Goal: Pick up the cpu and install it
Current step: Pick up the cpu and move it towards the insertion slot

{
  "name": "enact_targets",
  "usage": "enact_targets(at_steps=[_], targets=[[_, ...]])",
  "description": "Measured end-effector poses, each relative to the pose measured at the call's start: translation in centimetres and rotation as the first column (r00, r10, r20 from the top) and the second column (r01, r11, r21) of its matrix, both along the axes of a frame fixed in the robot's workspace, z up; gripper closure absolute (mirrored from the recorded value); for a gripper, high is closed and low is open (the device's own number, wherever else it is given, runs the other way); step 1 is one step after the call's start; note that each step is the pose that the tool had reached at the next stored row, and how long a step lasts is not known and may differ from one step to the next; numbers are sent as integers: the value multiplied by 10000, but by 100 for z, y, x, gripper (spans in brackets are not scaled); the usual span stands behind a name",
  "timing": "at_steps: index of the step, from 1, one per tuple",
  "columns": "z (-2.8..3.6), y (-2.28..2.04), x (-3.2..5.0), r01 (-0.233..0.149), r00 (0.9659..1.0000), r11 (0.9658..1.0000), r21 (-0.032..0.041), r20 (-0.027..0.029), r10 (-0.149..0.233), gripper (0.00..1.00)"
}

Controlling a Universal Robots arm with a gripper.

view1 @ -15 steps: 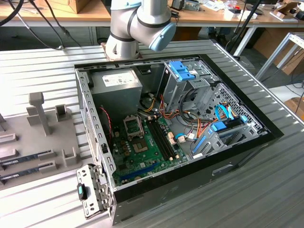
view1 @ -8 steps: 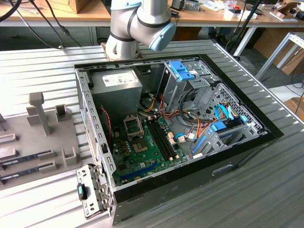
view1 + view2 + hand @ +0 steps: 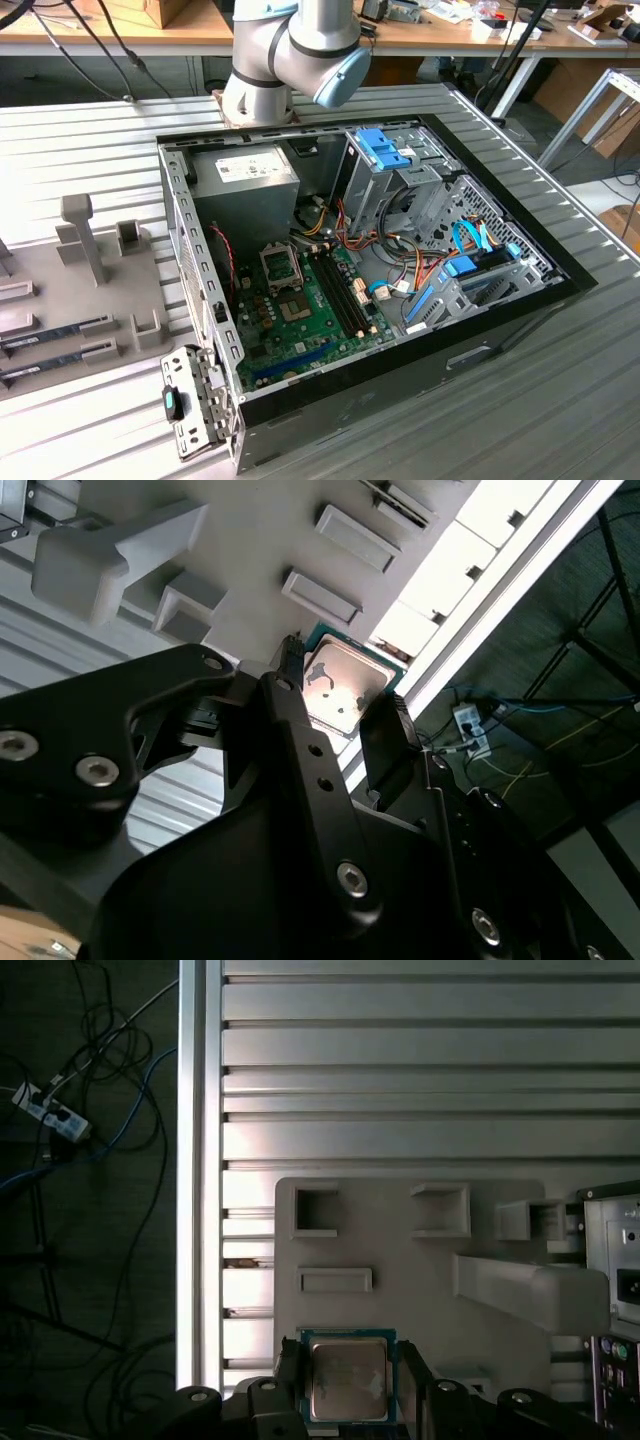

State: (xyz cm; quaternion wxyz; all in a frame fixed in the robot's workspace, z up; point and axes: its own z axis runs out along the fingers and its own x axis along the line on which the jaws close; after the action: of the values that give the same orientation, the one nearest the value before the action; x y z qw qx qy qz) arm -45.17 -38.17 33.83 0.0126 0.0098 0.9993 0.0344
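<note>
Gripper (image 3: 349, 1388) is clamped on the cpu (image 3: 347, 1375), a finger on each side, right over the grey tray (image 3: 420, 1290).

The exterior view looks down from high and to one side onto the open computer case (image 3: 400, 250) at middle range. The arm's base (image 3: 262, 95) is at twelve o'clock of the case and the grey holder plate (image 3: 70, 290) at nine o'clock. The first wrist view faces straight down past the gripper (image 3: 347, 1385) onto the ribbed table (image 3: 420, 1070) from well above. The second wrist view looks slantwise along the gripper body, very near. Both wrist views share the cpu (image 3: 345, 685) clamped between the fingers (image 3: 289, 1368), and all three share the plate
</note>
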Motion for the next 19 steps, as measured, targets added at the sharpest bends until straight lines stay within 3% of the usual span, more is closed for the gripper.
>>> enact_targets(at_steps=[19], targets=[[142, 0, 0, 0, 10000, 10000, 24, 0, 0, 53]])
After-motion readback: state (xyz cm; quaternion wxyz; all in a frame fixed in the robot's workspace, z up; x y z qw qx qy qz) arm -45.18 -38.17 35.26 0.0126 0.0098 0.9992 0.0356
